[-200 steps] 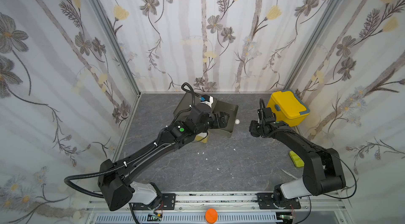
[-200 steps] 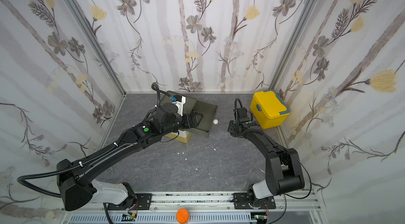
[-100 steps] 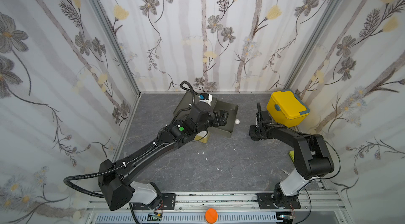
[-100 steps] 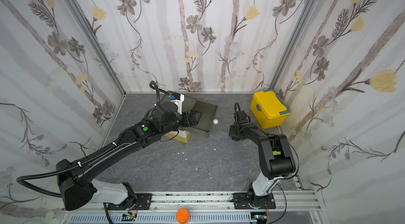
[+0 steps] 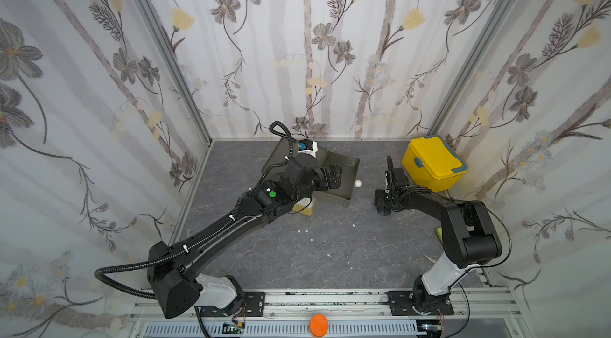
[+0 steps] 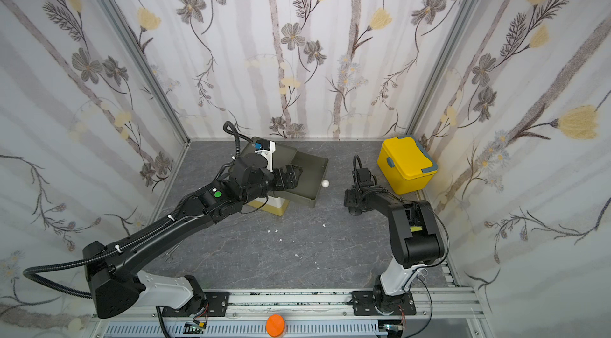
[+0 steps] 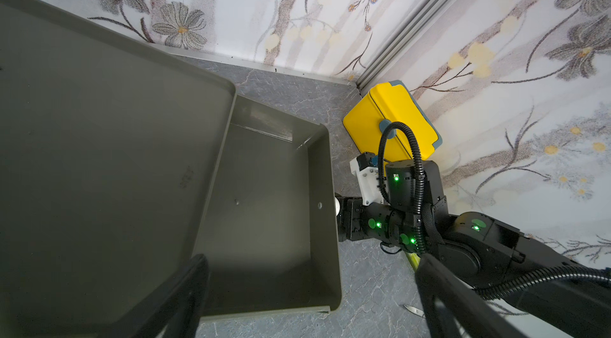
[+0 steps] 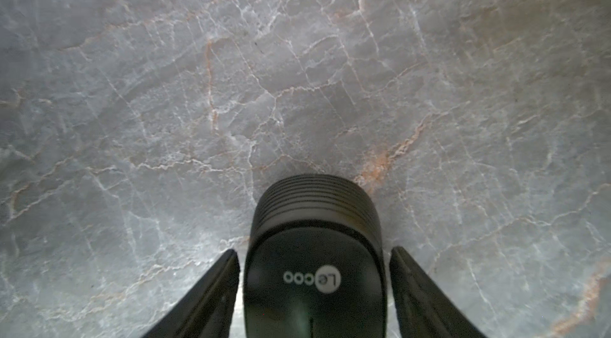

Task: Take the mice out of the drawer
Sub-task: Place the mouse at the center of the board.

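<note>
In both top views the drawer [image 5: 347,181] stands near the counter's [image 5: 297,253] back edge with its olive top tier pulled out and the left gripper [image 5: 334,177] over it. The right gripper [image 5: 383,204] is down by the yellow box [image 5: 433,162] in the back right corner. The left wrist view looks into that tier, left fingers [image 7: 185,290] spread wide. The right wrist view shows a black mouse [image 8: 314,270] lying on the counter between the right fingers [image 8: 215,286], a gap on each side

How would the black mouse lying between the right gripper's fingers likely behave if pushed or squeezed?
The black mouse looks like a hard moulded shell, so it is probably stiff. Its smooth, rounded sides might slip from the right gripper. Lying flat on the smooth table, it would likely slide rather than roll.
</note>
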### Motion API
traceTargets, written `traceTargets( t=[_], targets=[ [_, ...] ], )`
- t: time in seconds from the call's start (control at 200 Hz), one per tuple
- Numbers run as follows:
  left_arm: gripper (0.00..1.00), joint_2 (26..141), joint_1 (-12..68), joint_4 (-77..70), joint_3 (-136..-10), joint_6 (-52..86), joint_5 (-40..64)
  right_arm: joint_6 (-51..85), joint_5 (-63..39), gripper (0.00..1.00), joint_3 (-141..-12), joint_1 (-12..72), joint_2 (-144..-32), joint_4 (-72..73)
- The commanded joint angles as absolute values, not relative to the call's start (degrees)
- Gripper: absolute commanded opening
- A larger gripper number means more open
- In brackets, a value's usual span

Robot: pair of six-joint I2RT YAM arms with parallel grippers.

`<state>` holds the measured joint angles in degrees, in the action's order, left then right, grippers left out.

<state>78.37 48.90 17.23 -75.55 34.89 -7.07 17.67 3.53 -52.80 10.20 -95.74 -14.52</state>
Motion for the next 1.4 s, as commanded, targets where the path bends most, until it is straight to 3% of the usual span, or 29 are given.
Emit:
traceTargets(
  t=[0.0,0.275,0.4,0.565,0.944,1.159,1.394],
  targets=[
    [1.00,78.2,48.7,17.5,-76.6,33.9,-7.9,17.6,4.0,0.72,-54.6,10.1,-93.2,-16.6],
    [1.00,76.1,46.1,21.5,-77.8,32.3,-9.7,20.1,5.8,0.75,-58.6,9.1,-80.0,-24.4],
    [1.00,73.7,43.5,21.8,-76.1,32.2,-9.7,20.6,0.8,0.76,-62.7,9.3,-75.9,-27.8],
    [1.00,72.3,39.5,22.3,-74.5,32.3,-8.6,20.9,-0.9,0.78,-70.3,14.2,-73.3,-31.0],
    [1.00,70.3,33.4,21.6,-68.6,37.0,-8.6,15.3,-0.1,0.81,-83.7,33.9,-82.5,-32.4],
    [1.00,68.1,30.4,21.4,-65.2,39.5,-10.3,13.6,-0.8,0.75,-87.1,36.9,-89.1,-31.7],
    [1.00,68.4,26.7,20.7,-62.3,40.8,-8.5,19.9,9.4,0.73,-89.5,37.8,-91.0,-36.3]
  ],
)
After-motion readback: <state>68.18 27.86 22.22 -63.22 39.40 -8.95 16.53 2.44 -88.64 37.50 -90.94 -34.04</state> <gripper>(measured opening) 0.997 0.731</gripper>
